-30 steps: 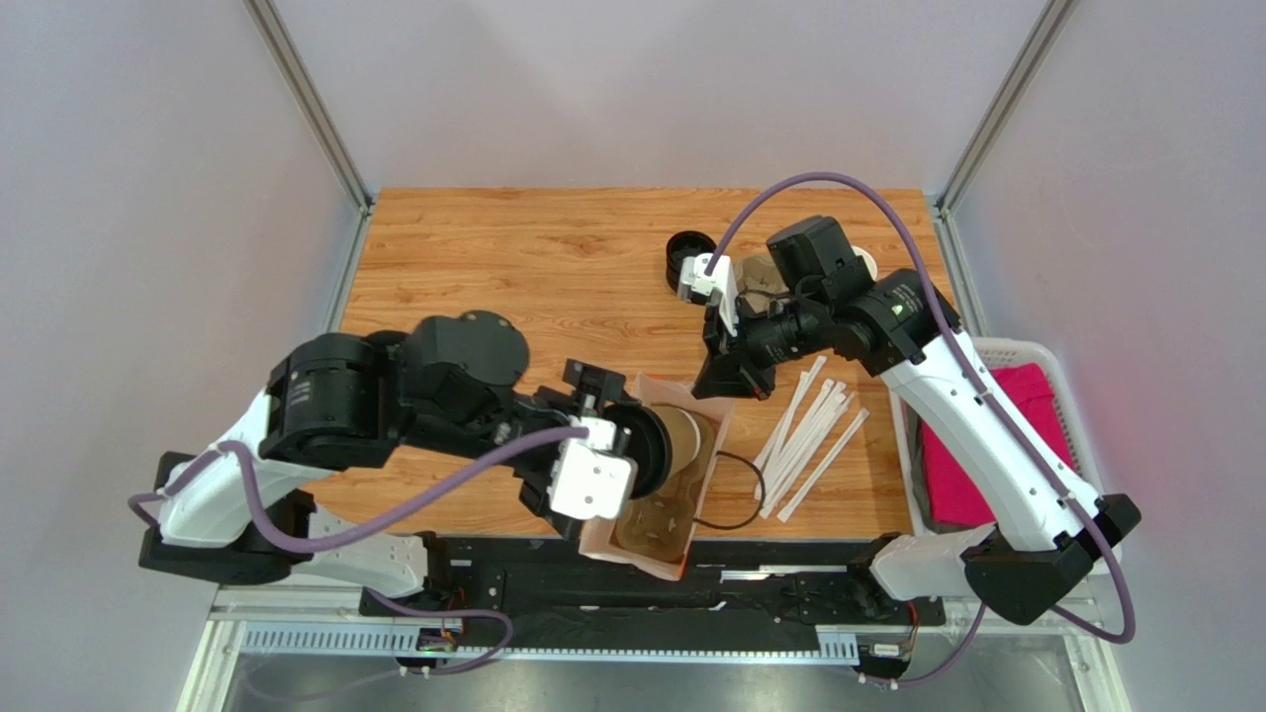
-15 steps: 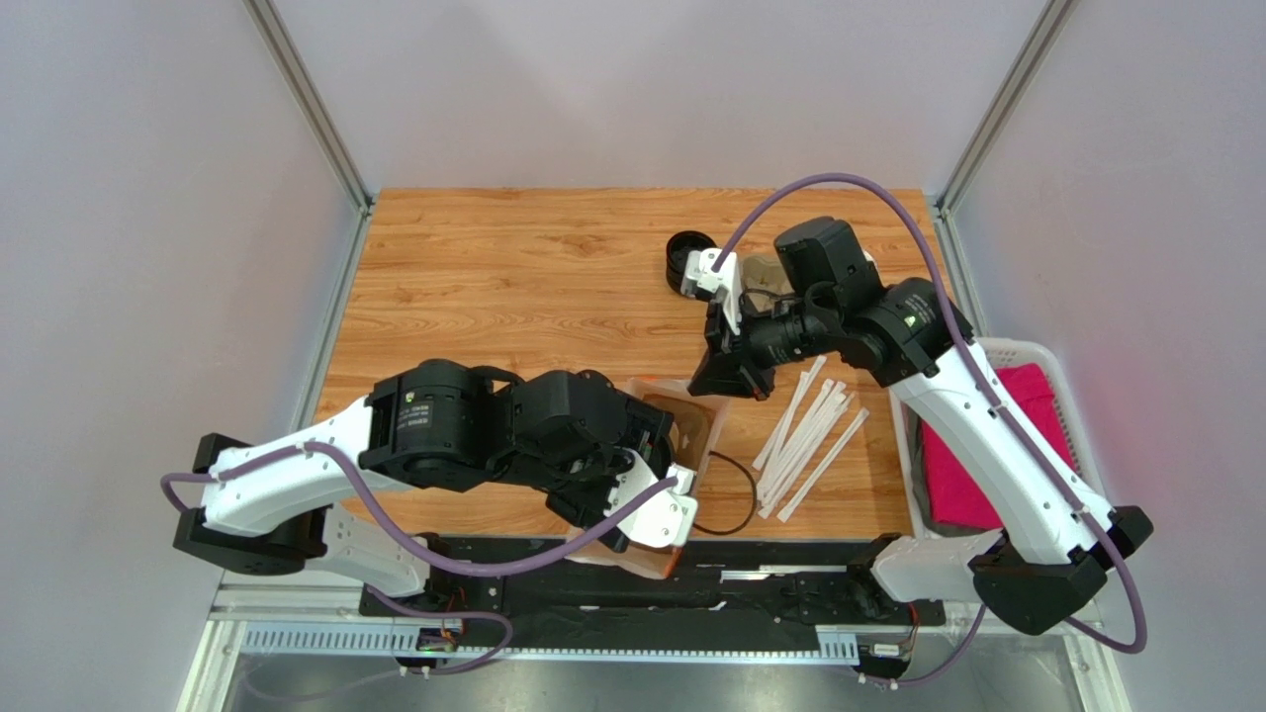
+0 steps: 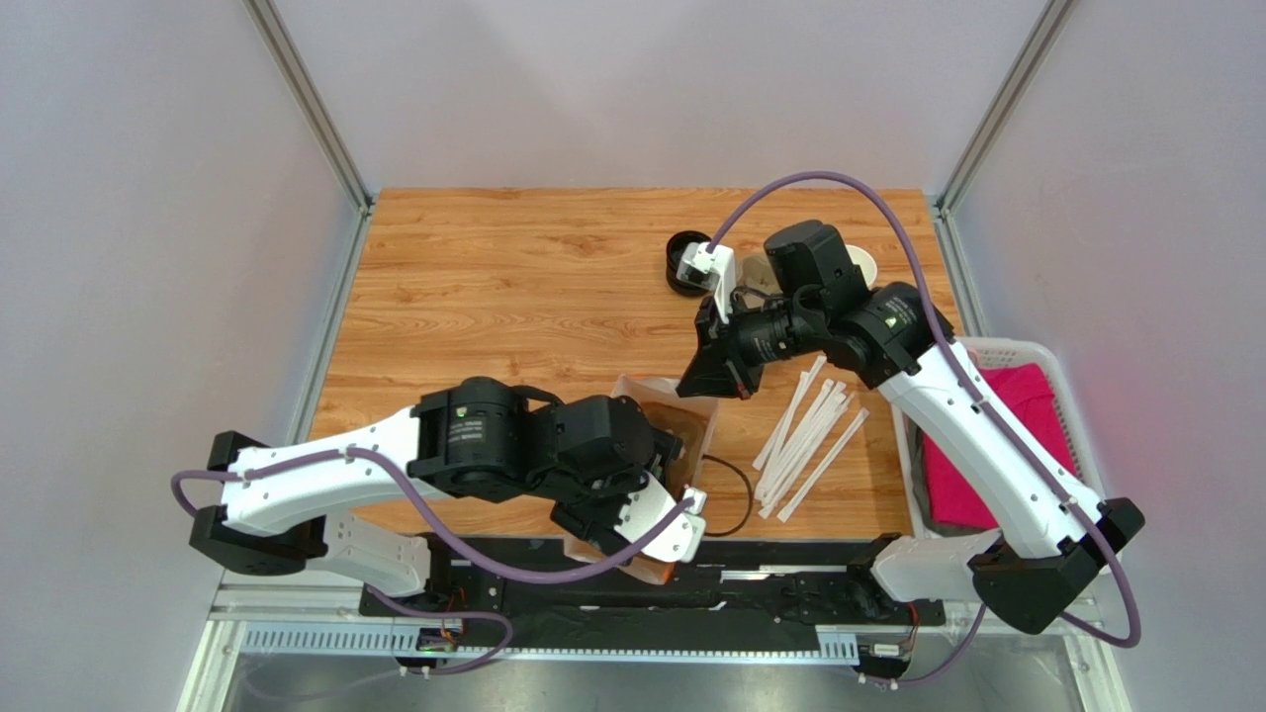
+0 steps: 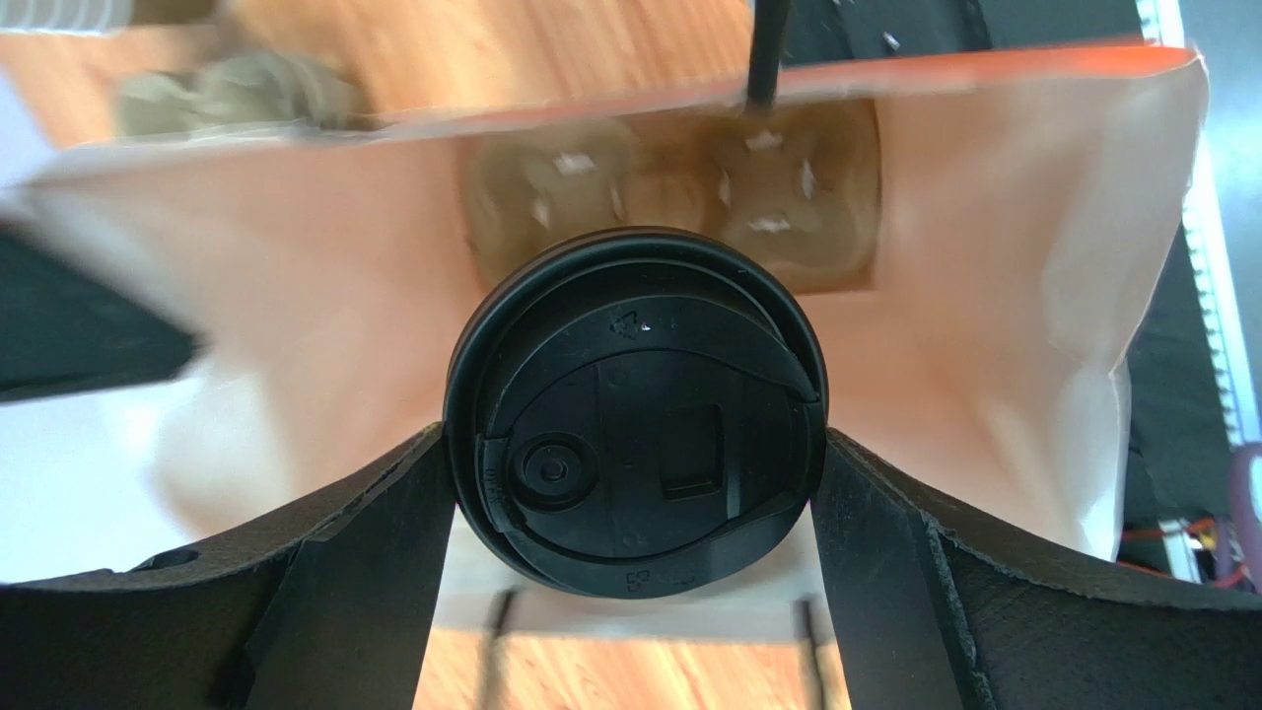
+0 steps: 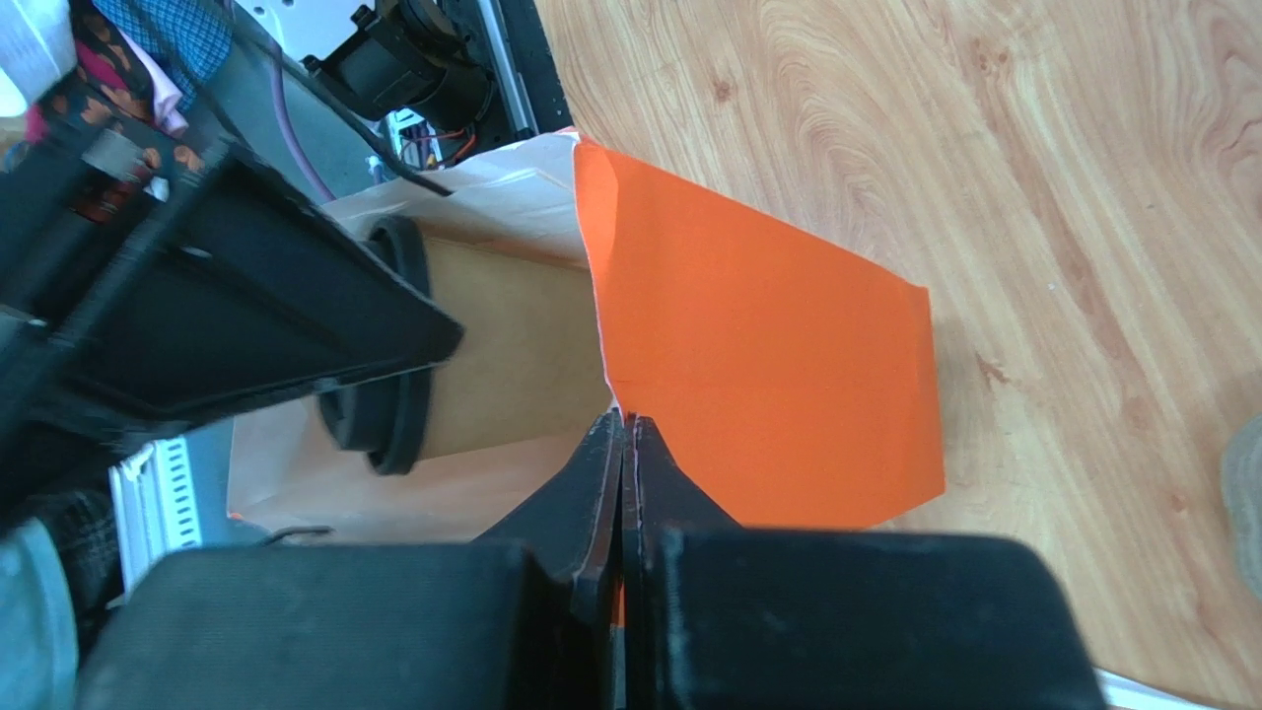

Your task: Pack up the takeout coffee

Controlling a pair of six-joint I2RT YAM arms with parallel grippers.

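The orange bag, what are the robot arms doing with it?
They are packing a coffee. The right gripper is shut on the edge of the orange bag, holding its mouth open. The left gripper grips the lidded coffee cup by its sides, with the cup inside the bag's mouth, above a brown tray at the bottom. The cup has not yet been let go.

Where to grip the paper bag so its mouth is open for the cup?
Pinch the top rim of the paper bag's wall, coming from outside, as the right gripper does. The wall is a thin flat sheet, and the cup in the left gripper takes up part of the mouth, so the rim looks like the only free edge.
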